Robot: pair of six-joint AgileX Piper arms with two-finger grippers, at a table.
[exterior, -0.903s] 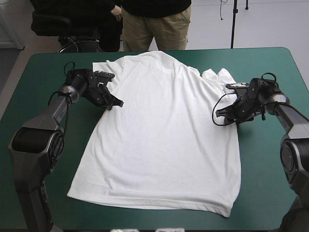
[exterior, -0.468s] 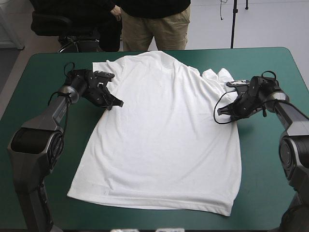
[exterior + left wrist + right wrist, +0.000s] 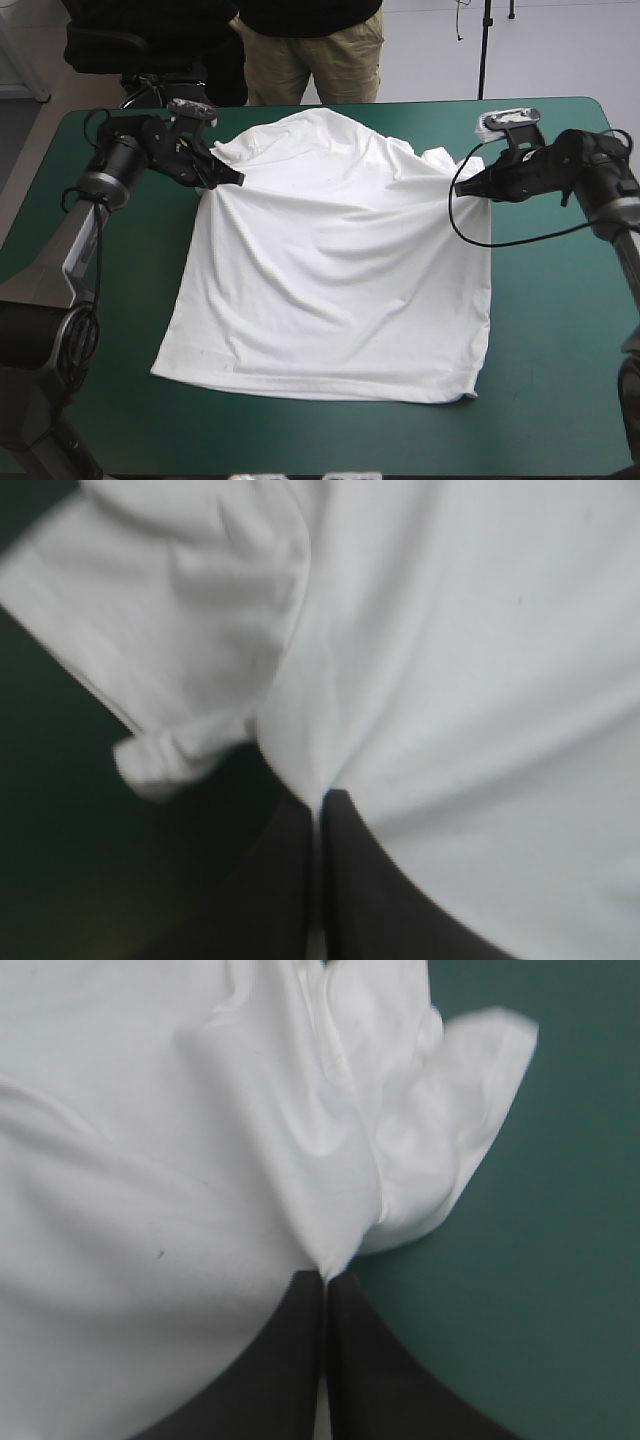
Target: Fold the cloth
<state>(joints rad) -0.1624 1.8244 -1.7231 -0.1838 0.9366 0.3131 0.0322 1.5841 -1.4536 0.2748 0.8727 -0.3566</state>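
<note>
The T-shirt (image 3: 330,270) is held up by its shoulders over the middle of the desk (image 3: 560,330), its lower part still resting there, hem toward the near edge and collar toward the far edge. It is white, thin and soft. The lower half is flat and smooth. The upper half is drawn into long shallow creases that run across it from one grip to the other.

The desk's teal-green cover is plain and matt, and shows bare all round the cloth.

The left jaws are all but closed on the fabric where the left sleeve (image 3: 170,630) joins the body. Their black fingers (image 3: 280,890) meet in a pointed arch with cloth pinched at the tip, and the sleeve's rolled hem hangs just beside them.

The right jaws are likewise pressed together on the seam by the right sleeve (image 3: 440,1130). Their fingers (image 3: 280,1360) nip a ridge of cloth, and the crumpled sleeve hangs over the cover.
</note>
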